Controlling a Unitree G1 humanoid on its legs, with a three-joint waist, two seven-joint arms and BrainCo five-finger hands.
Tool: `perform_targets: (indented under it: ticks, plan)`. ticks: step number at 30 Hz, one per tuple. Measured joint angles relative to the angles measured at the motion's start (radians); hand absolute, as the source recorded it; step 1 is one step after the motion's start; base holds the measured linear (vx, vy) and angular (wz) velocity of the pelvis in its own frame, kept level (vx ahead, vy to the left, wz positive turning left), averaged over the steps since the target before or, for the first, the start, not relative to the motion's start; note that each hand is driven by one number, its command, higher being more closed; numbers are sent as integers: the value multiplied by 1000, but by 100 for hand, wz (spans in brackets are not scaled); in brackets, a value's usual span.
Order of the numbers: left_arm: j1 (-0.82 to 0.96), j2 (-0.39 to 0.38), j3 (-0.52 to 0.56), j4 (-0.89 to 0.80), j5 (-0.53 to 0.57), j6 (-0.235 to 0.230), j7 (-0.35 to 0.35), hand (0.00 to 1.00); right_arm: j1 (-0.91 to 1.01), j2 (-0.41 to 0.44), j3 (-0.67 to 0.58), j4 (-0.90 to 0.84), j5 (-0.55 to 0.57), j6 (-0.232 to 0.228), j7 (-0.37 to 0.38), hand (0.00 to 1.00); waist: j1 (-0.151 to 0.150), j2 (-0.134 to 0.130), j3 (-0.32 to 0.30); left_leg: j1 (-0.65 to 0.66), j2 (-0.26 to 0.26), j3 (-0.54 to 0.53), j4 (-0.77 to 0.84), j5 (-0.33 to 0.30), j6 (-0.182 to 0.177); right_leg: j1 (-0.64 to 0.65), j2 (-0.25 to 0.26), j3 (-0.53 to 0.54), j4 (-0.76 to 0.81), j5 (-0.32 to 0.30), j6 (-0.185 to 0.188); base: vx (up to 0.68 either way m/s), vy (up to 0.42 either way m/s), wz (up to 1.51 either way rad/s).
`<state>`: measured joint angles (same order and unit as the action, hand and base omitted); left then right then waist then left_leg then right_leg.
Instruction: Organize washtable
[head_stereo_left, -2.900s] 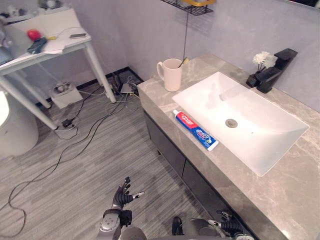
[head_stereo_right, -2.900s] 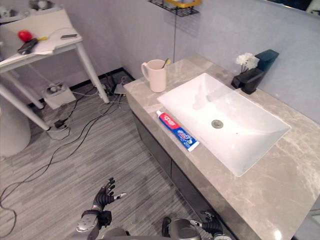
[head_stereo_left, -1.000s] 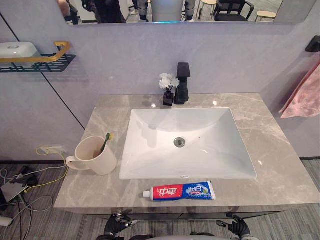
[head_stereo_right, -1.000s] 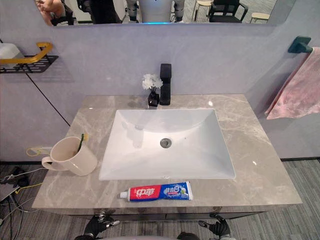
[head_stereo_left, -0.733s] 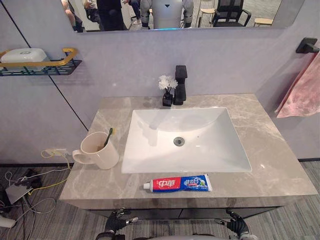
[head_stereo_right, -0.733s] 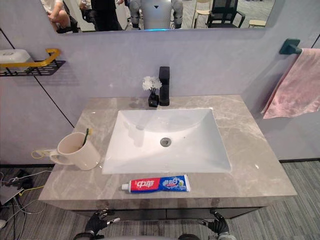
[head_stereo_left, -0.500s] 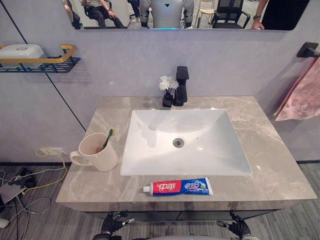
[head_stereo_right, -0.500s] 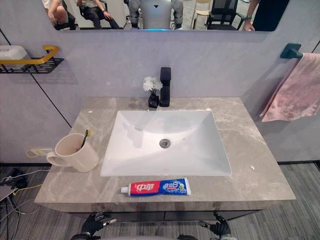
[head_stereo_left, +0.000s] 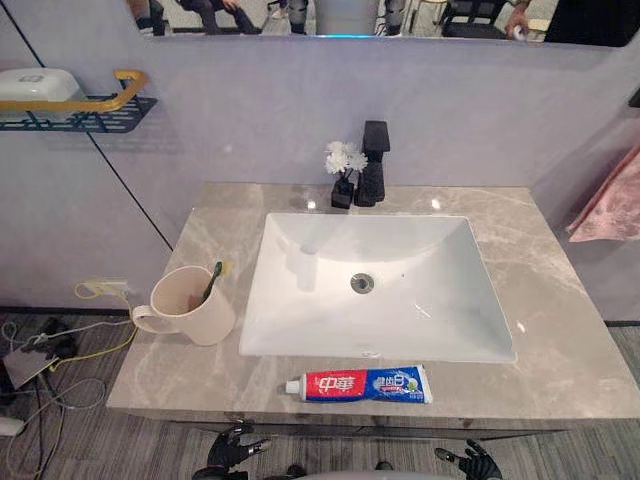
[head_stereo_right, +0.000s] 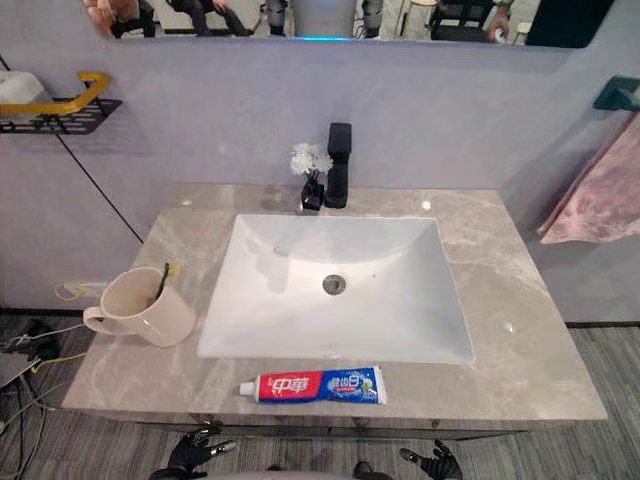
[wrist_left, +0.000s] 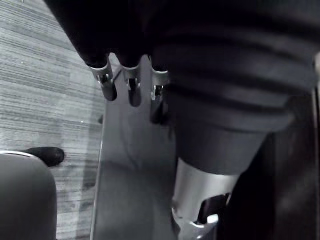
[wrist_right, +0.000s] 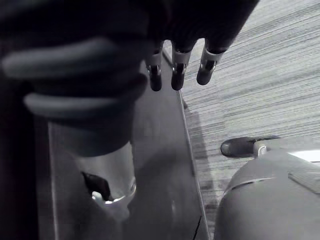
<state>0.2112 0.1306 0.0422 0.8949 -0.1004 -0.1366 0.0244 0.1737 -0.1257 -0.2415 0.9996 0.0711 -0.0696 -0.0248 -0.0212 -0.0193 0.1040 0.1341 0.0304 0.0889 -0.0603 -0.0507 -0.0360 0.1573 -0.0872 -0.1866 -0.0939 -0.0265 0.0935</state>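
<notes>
We find the left robot hand (head_stereo_left: 232, 452) and right robot hand (head_stereo_left: 472, 463) below the counter's (head_stereo_left: 560, 340) front edge, fingers loosely extended, holding nothing. A toothpaste tube (head_stereo_left: 360, 384) lies flat before the sink (head_stereo_left: 300, 300). A mug (head_stereo_left: 190, 312) holding a toothbrush (head_stereo_left: 212, 282) stands left of the sink.

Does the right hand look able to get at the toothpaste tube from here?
Probably yes: the toothpaste tube lies uncovered near the front of the counter; the right hand hangs open below it.
</notes>
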Motion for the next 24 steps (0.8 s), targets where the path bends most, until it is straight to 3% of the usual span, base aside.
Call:
perform_targets:
  ticks: [5,9,12,16,19,24]
  plan:
    - [4,-2,64,25,-9,-1,-1,0,3,-2,-39,8,1,0,2,0,9,1,9,0,-8,-20,4,0,0,19,-6,-34,1,0,0,10,-20,15]
    - [5,11,212,28,-25,-2,0,0,7,-6,-74,12,9,1,6,0,17,5,13,-2,-17,-49,9,2,2,31,-20,-67,1,0,0,-65,-8,21]
    - [4,56,319,14,-26,-2,1,0,9,-21,-75,16,10,2,9,0,35,7,14,-16,-21,-64,11,12,6,28,-21,-97,1,-1,1,-91,-39,15]
    - [11,105,443,-25,-29,-3,6,0,13,-58,-77,17,9,7,11,0,37,21,21,-21,-25,-93,6,19,4,29,-25,-130,4,-7,8,-102,-33,25]
    - [28,122,517,-133,-46,-5,27,0,17,-75,-87,17,9,8,18,0,38,29,23,-34,-29,-114,6,26,1,27,-29,-152,5,-8,9,-71,-17,21]
    - [52,123,596,-506,-45,-8,83,0,43,-77,-105,15,9,8,27,0,68,30,22,-44,-30,-125,7,29,4,26,-29,-169,4,-11,9,-6,-12,9]
